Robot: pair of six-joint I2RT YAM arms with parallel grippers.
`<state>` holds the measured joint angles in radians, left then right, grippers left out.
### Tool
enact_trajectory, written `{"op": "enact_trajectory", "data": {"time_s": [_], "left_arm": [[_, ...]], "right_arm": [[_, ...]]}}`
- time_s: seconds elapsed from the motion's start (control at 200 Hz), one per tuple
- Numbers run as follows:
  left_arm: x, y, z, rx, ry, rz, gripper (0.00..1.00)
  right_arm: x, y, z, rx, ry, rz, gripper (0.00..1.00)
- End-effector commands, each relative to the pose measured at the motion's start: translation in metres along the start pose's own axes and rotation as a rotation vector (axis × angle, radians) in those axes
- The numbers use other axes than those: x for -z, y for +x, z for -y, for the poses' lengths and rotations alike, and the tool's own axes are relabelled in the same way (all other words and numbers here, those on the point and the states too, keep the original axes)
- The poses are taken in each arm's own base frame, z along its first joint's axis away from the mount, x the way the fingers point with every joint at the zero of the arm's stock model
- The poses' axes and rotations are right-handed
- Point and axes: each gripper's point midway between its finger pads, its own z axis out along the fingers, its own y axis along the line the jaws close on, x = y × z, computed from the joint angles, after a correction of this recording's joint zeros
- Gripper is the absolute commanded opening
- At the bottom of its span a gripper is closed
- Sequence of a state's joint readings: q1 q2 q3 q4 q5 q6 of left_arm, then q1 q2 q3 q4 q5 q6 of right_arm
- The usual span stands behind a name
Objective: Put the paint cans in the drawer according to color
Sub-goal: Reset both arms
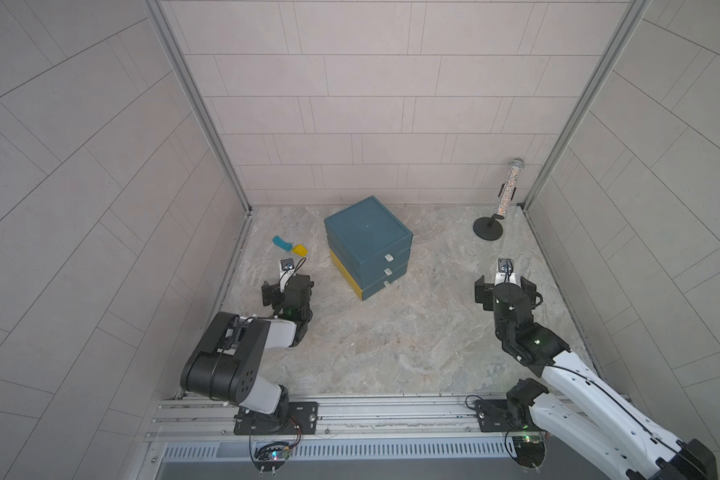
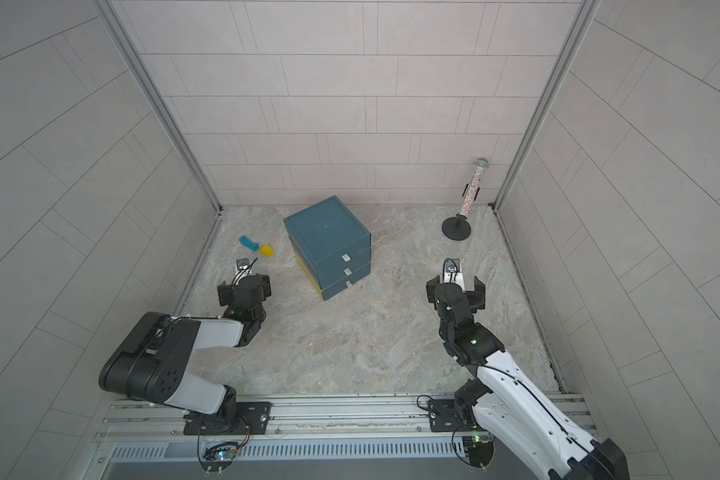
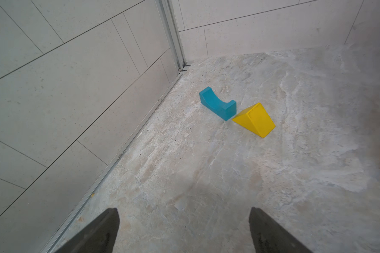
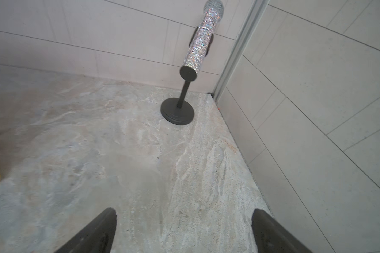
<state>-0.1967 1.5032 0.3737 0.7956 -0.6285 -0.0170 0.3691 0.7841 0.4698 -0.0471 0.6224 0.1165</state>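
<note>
Cabinet [image 1: 366, 232], boxy and teal, on veined stone [image 1: 416, 332]

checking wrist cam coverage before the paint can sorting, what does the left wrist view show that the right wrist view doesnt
Only the left wrist view: a teal plastic block with a curved scoop lying beside a yellow plastic wedge, ahead of the open left gripper.

Only the right wrist view: a tall glittery tube tilted on a black round-based stand, ahead of the open right gripper.

Both: the marbled stone tabletop, pale tiled walls meeting at a metal corner post, and no paint cans.
</note>
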Motion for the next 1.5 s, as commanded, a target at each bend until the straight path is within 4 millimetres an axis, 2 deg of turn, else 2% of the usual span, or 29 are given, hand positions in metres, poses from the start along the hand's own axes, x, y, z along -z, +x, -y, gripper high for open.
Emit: {"op": "enact_trajectory", "data": {"time_s": [0.0, 0.155, 0.305, 0.405, 0.44, 0.46, 0.565, 0.615, 1.496], "left_arm": [[-0.010, -0.019, 0.007, 0.025, 0.048, 0.009, 1.00], [-0.027, -0.013, 0.012, 0.038, 0.120, -0.087, 1.00], [-0.027, -0.012, 0.009, 0.059, 0.121, -0.080, 1.00], [-0.024, -0.006, 0.008, 0.080, 0.138, -0.054, 1.00], [-0.024, -0.005, 0.005, 0.109, 0.121, -0.005, 1.00], [-0.024, -0.006, 0.005, 0.112, 0.120, 0.016, 1.00], [-0.023, -0.002, 0.006, 0.078, 0.125, -0.058, 1.00], [-0.024, -0.005, 0.005, 0.102, 0.115, -0.015, 1.00], [-0.023, -0.005, 0.005, 0.089, 0.119, -0.033, 1.00]], "right_arm": [[-0.022, -0.010, 0.020, -0.058, 0.101, 0.061, 1.00], [-0.064, 0.007, 0.027, -0.087, 0.150, 0.063, 1.00], [-0.091, 0.025, 0.005, -0.090, 0.113, 0.082, 1.00], [-0.106, 0.044, -0.012, -0.102, 0.066, 0.083, 1.00], [-0.110, 0.043, -0.015, -0.111, 0.048, 0.131, 1.00], [-0.112, 0.054, -0.019, -0.109, 0.035, 0.107, 1.00], [-0.123, 0.059, -0.023, -0.094, -0.011, 0.026, 1.00], [-0.129, 0.058, -0.024, -0.120, -0.057, 0.005, 1.00], [-0.130, 0.058, -0.024, -0.132, -0.068, 0.027, 1.00]]}}
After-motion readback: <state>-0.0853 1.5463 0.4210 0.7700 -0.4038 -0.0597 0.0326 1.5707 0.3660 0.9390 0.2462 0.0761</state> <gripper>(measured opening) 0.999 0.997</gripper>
